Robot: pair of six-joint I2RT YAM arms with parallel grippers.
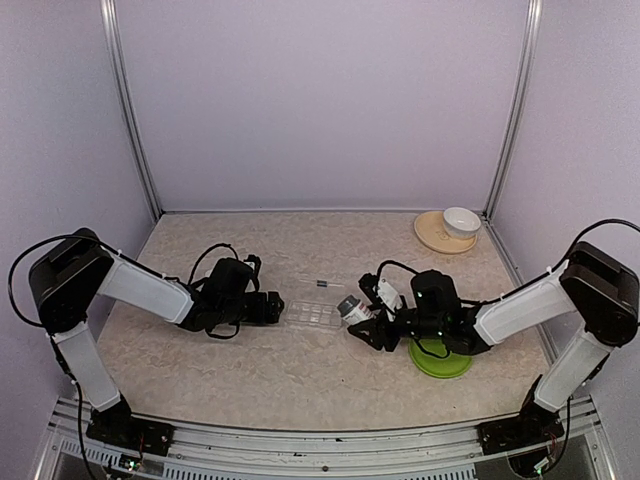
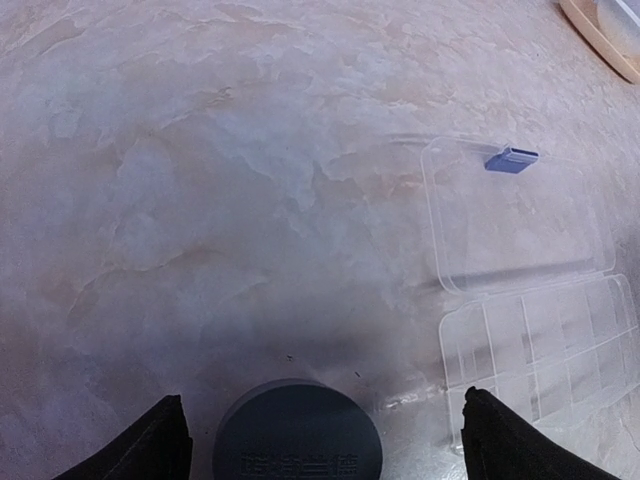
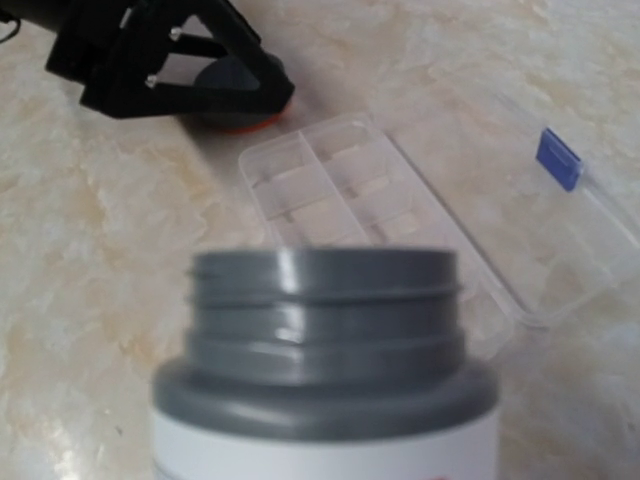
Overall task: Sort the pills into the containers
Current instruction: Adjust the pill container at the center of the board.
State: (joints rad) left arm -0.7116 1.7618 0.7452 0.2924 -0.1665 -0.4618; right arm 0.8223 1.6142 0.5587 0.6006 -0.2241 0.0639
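Left gripper (image 2: 322,400) jaws wide apart, straddling the grey cap (image 2: 297,435) lying on the table (image 2: 250,200); right gripper (image 1: 367,318) clamped on the uncapped bottle (image 3: 325,320), neck toward the box (image 3: 335,185). Box lies open mid-table between the 2 grippers, compartments look empty, 0 pills seen: judged prep done, all sorting left. Cap bears raised lettering, unreadable; no bottle text legible.

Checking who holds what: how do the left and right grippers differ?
The left gripper is open and empty, a dark cap lying between its jaws; the right gripper grips an uncapped white bottle. Left flanks the pill box's left end, right its right end. Both sit low.
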